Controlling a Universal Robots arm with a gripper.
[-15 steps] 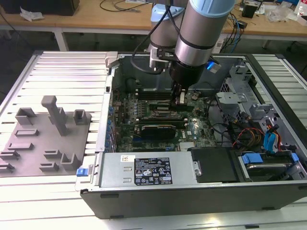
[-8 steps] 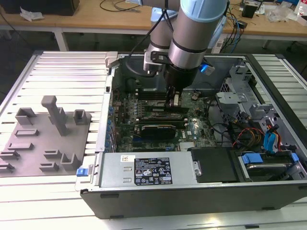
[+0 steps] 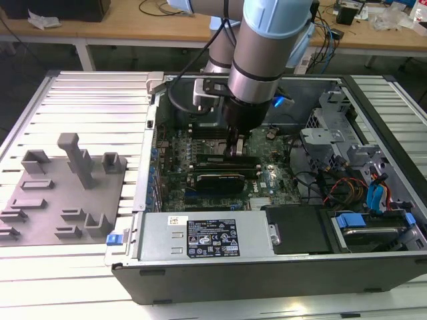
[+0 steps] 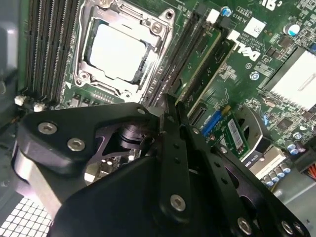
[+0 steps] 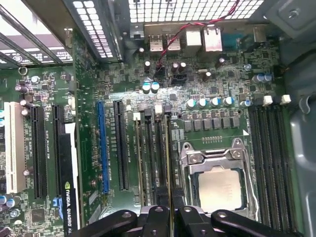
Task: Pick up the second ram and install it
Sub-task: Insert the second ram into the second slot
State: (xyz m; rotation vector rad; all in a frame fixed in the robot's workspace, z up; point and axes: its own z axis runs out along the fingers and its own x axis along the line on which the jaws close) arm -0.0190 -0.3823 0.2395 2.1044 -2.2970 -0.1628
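Light: bright overhead room light is washing the table evenly.
Glare: the processor lid, just beyond the fingers, is blowing out white.
Shadow: the case interior is sitting darker around the fingers.
Focus: the black linkage nearest the lens is blurring softly.

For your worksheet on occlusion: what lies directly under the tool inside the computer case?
Under the tool run the motherboard's memory slots, beside the processor socket. The tool's black body covers the slots' near ends.
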